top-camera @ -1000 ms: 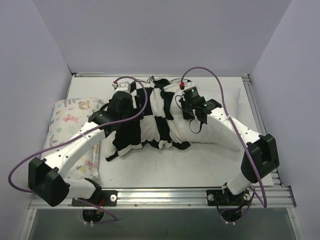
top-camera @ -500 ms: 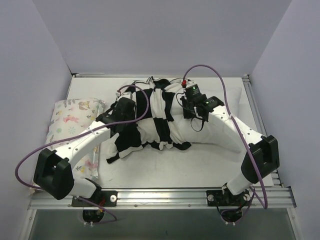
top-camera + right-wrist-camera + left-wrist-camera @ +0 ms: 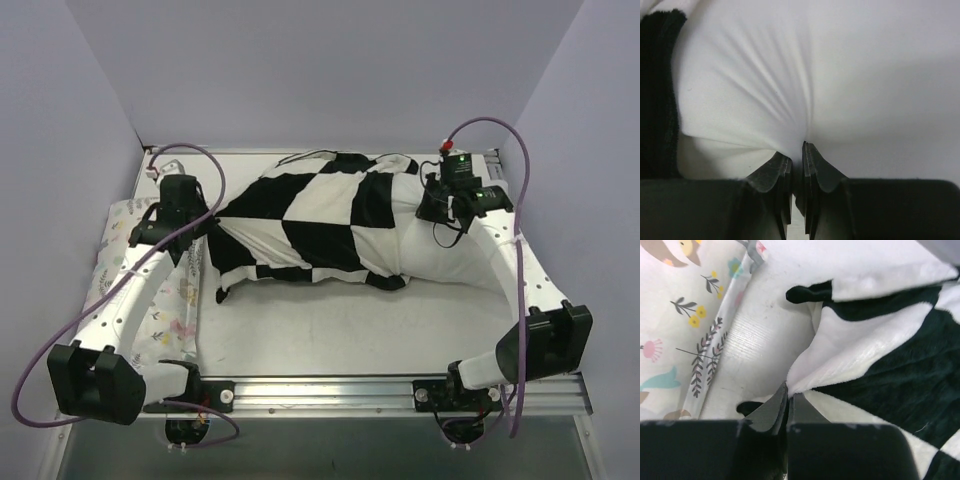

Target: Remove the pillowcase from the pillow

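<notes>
The left end effector [image 3: 789, 397] is pressed together on a fold at the pillowcase's [image 3: 320, 215] left edge, and the checkered fabric stretches taut across the table [image 3: 330, 330]. The right end effector [image 3: 796, 155] pinches the pillow [image 3: 435, 262] at its bare right end. A floral pillow [image 3: 670, 315] lies far left.

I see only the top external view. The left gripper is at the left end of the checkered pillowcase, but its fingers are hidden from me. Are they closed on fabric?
Observer: Yes. In the left wrist view the left gripper is shut on a white fold of the pillowcase.
Operator: And the right gripper?
Observer: The right wrist view shows the right gripper shut on the white pillow; wrinkles fan out from the pinch.
</notes>
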`<state>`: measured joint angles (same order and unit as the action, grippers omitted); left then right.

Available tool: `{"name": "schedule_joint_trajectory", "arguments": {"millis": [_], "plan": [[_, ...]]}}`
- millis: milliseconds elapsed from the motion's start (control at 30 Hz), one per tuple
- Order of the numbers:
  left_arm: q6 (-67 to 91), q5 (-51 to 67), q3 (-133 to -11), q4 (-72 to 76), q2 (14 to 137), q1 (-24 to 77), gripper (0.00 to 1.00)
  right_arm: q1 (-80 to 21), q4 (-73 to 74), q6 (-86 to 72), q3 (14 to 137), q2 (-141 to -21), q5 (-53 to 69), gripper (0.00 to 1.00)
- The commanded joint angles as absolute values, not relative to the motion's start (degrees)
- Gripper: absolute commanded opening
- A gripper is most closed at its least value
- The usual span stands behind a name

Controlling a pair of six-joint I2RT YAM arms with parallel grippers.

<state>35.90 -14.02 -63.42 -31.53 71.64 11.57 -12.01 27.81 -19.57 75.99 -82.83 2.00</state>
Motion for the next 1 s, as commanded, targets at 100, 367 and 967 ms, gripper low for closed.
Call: {"name": "schedule_joint_trajectory", "arguments": {"millis": [100,367,967], "plan": [[35.77,-22.23,-68.2,-34.89,67.41,1.15,0.0,-5.98,33.4,-21.27,79.8,-74.98,-5.54,0.0],[37.7,-17.93,-73.47,-36.12,69.78,-8.43,0.0,-2.81,34.72,-22.68,81.74,-72.07,-4.83,0.0],[31.46,-6.24,-75.77,-32.61,74.36,5.96,0.15,-20.19,28.84,-18.2,80.07,-69.96,1.65,0.15]]}}
